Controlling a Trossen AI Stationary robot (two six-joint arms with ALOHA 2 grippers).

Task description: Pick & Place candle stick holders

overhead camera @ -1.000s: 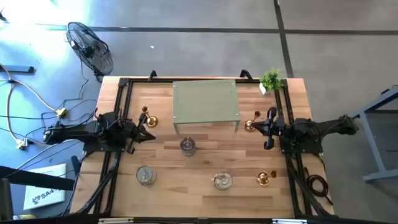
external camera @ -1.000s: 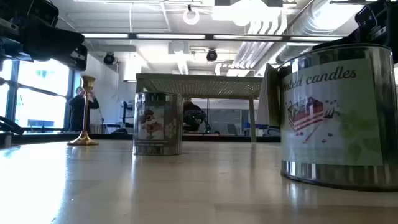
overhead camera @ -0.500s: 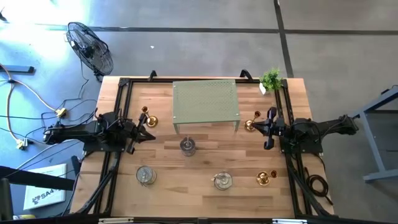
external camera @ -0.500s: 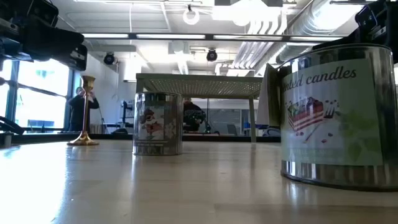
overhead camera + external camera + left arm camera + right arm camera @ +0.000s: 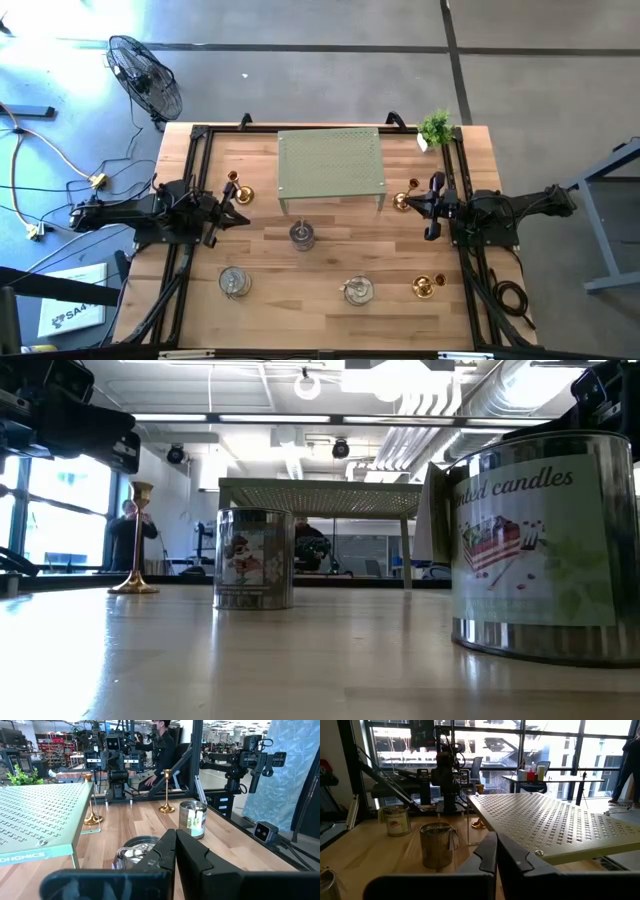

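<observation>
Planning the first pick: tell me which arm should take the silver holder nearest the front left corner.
Left, probably. The left tool waits shut on that side, nearer the front-left silver holder. The right tool, also shut, sits across the table beside a gold holder.

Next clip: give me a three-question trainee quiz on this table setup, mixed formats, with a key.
1. True or false: the left gripper holds a gold holder.
2. How many silvery tin holders stand on the table?
3. The potted plant sits at which corner: A) far right, B) near left, C) near right?

Key: 1. False; both it and the right gripper are shut on nothing. 2. Three. 3. A.
</observation>
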